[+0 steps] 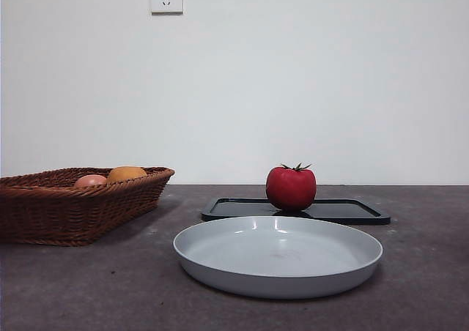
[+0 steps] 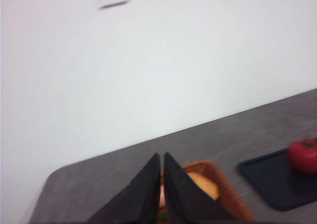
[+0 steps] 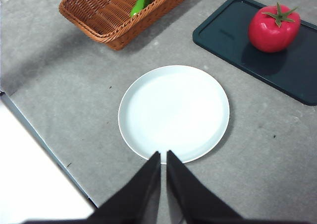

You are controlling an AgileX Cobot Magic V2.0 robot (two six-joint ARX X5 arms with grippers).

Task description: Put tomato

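Tomato (image 1: 291, 188) sits upright on the black tray (image 1: 352, 212), calyx up, at about the tray's middle, nothing touching it. Grey plate (image 1: 278, 256) is bare, on the table (image 1: 88, 287) just in front of the tray. Wicker basket (image 1: 66, 206) stands apart to the side, holding an orange fruit (image 1: 126, 173), a pink one (image 1: 90, 180) and something green (image 3: 142, 0). My left gripper (image 2: 163, 177) hangs above the basket, jaws closed, holding nothing. My right gripper (image 3: 163, 174) hangs high above the table, short of the plate, jaws closed, holding nothing.

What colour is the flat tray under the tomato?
The tray is black or very dark green; the tomato stands on it. The right wrist view shows it best.
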